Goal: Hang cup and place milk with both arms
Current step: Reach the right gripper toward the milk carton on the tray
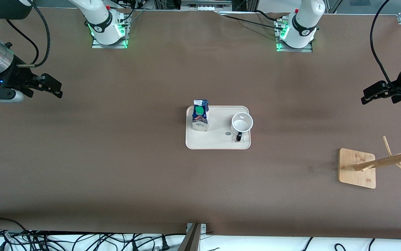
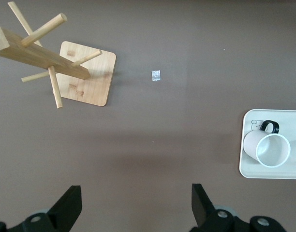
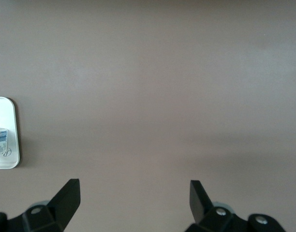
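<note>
The white cup [image 1: 242,122] stands upright on a cream tray [image 1: 217,143] in the middle of the table, its black handle toward the front camera. It also shows in the left wrist view [image 2: 267,147]. The milk [image 1: 200,115], blue top and green cap, stands on the same tray toward the right arm's end; a corner of it shows in the right wrist view [image 3: 0,140]. My left gripper [image 1: 365,98] is open and empty over bare table at the left arm's end. My right gripper [image 1: 60,91] is open and empty over bare table at the right arm's end.
A wooden mug tree [image 1: 385,161] on a square bamboo base [image 1: 356,168] stands toward the left arm's end, nearer the front camera than the tray; it shows in the left wrist view [image 2: 46,60]. Cables lie along the table's front edge [image 1: 81,240].
</note>
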